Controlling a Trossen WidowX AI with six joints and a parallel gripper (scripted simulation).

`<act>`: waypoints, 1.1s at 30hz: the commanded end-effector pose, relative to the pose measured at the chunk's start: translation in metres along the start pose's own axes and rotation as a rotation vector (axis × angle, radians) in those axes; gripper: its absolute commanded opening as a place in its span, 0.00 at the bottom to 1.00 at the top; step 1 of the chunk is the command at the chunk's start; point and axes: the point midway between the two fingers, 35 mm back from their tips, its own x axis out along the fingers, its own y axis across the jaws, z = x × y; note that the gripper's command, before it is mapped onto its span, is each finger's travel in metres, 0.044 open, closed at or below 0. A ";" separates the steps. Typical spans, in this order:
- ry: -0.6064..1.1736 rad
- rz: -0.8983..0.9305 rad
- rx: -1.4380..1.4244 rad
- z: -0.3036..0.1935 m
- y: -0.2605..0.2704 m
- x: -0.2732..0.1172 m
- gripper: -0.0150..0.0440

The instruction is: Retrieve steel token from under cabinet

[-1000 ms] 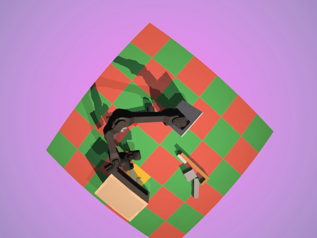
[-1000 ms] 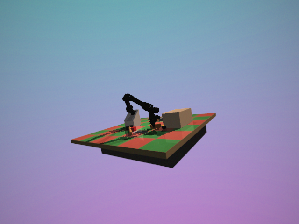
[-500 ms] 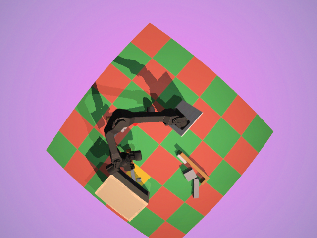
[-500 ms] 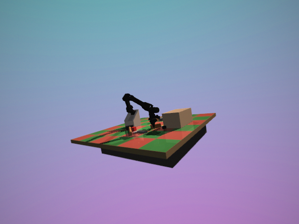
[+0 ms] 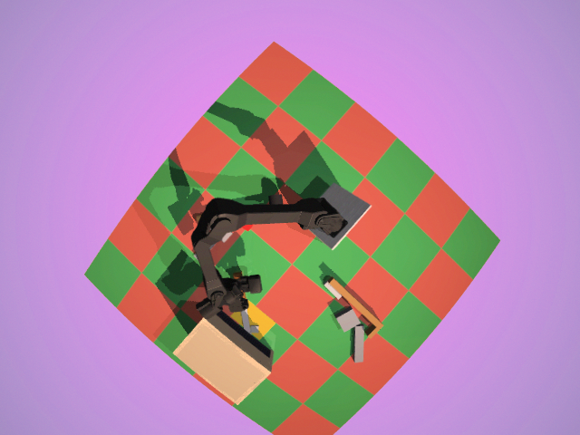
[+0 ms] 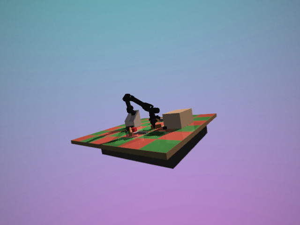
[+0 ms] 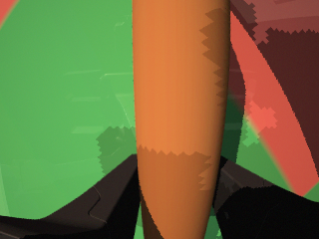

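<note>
My gripper (image 5: 243, 303) (image 7: 173, 162) is shut on the thick orange handle (image 7: 179, 90) of a tool. Its grey shaft (image 5: 246, 319) runs from my fingers over the yellow marked area (image 5: 263, 318) toward the cabinet, and a separate grey piece lies by its far end. I cannot tell whether that end touches the table. The cabinet (image 5: 222, 361) (image 6: 171, 121) is a tan box with a dark front strip, close beside my gripper. The arm and cabinet hide part of the yellow area. I cannot make out the steel token in any view.
An orange bar (image 5: 356, 306) lies right of the marked area, with grey blocks (image 5: 347, 319) (image 5: 358, 345) beside it. A red block (image 5: 246, 227) (image 6: 134, 129) is near the arm's elbow. The arm's base stands on a grey sloped stand (image 5: 353, 204) (image 6: 137, 121).
</note>
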 end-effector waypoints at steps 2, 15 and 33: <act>-0.010 0.012 -0.004 0.001 0.005 0.001 0.25; -0.010 0.012 -0.004 -0.009 0.003 0.001 0.25; -0.008 0.012 -0.005 -0.037 -0.001 0.001 0.25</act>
